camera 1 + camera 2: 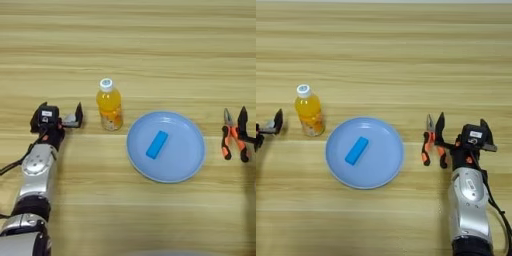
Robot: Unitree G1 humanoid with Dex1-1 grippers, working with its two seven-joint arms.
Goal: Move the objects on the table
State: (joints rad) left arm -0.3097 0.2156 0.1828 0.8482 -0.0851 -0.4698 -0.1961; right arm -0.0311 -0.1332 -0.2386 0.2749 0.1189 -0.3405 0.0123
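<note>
Light-wood plank table: your left gripper is open left of the white-capped orange-drink bottle, unheld; blue block lies on round light-blue plate. Right gripper open by orange-handled pliers. Next, probably close left gripper beside bottle.

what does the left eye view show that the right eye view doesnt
Only the left eye view shows the left arm whole, with the left gripper open beside the bottle. Only the right eye view shows the right arm whole, with the right gripper open beside the pliers. Both show the bottle upright, the blue block lying on the plate, the pliers and the table.
</note>
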